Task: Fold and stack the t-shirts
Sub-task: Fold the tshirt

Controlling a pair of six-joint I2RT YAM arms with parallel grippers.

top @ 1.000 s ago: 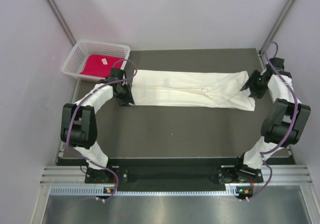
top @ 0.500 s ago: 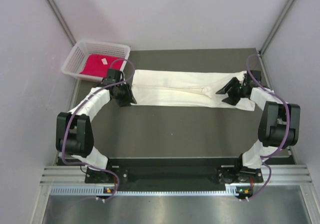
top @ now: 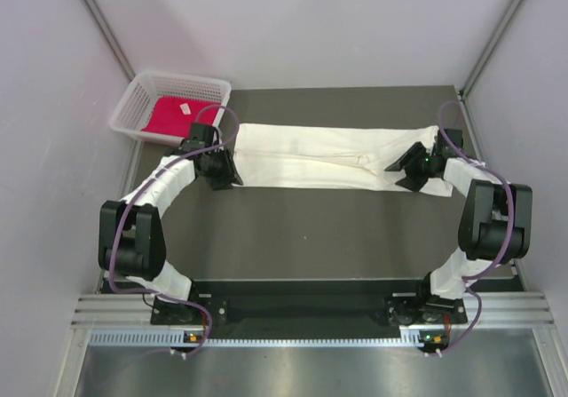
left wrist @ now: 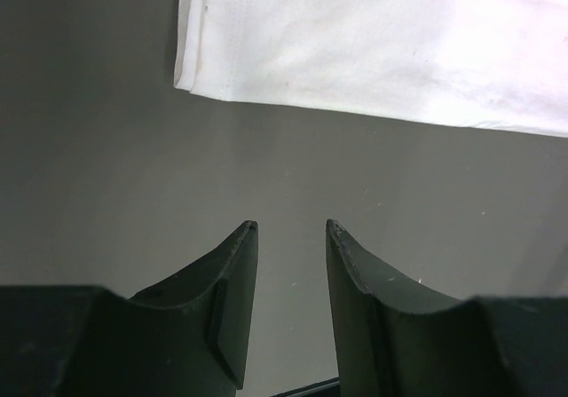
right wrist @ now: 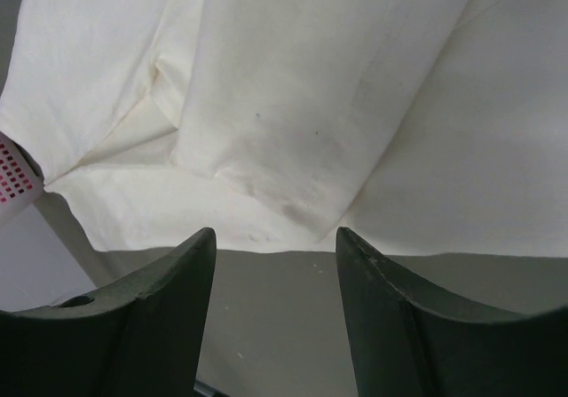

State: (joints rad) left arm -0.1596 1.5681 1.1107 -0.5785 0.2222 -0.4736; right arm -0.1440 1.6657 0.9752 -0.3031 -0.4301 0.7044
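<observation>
Your cream shirt (top: pixel 319 155) lies as a long folded strip across the far half of the table (top: pixel 311 237); the red shirt (top: pixel 177 115) sits in the basket (top: pixel 129 108). Your left gripper (left wrist: pixel 288 230) is parted and empty over bare table beside the strip's left corner. Your right gripper (right wrist: pixel 275 235) is parted and empty at the strip's right end

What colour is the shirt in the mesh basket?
The shirt is bright red-magenta with a small white tag; clearest in the top external view.

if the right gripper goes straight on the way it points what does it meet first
Likely the near edge of the cream-white t-shirt, past a strip of table; depth is unclear.
</observation>
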